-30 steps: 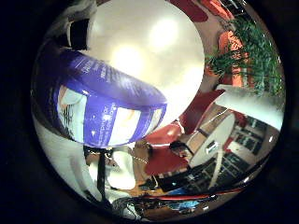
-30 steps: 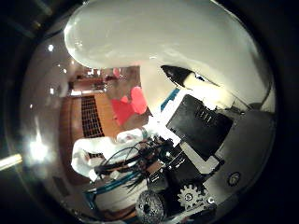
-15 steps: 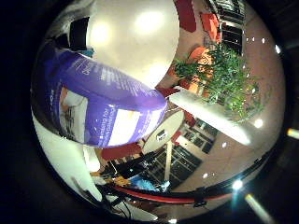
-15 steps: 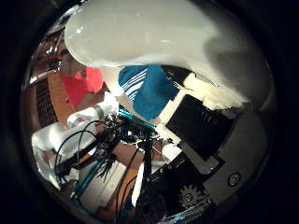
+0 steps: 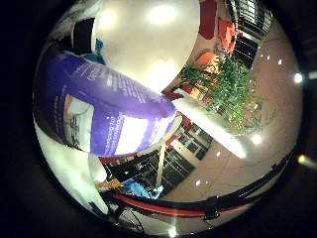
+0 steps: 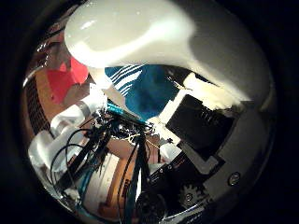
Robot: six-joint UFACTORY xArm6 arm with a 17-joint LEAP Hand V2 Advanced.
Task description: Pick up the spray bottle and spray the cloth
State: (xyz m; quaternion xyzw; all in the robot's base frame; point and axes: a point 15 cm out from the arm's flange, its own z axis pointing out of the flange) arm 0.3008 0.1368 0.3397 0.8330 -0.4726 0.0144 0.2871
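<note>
The spray bottle (image 5: 99, 104) fills much of the right little finger side palm view, close against the palm: a white body with a purple and blue label. Its white rounded body (image 6: 159, 37) also spans the right thumb side palm view. My right hand (image 6: 201, 131) shows there as black and white parts with fingers curled against the bottle. It holds the bottle up, off any surface. A teal-blue cloth (image 6: 140, 89) shows past the bottle's edge, some way from the palm. Whether it lies flat I cannot tell.
A leafy green plant (image 5: 223, 89) and a white beam (image 5: 223, 139) stand out in the room. Red furniture (image 6: 70, 79) lies beside the cloth, over a wooden surface (image 6: 37, 103). The arm's white segment (image 6: 65, 131) reaches in. Ceiling lights (image 5: 158, 15) shine overhead.
Both views have swung, so the hand has turned with the bottle fixed in it. The teal cloth has come into the thumb side view and grown larger.
</note>
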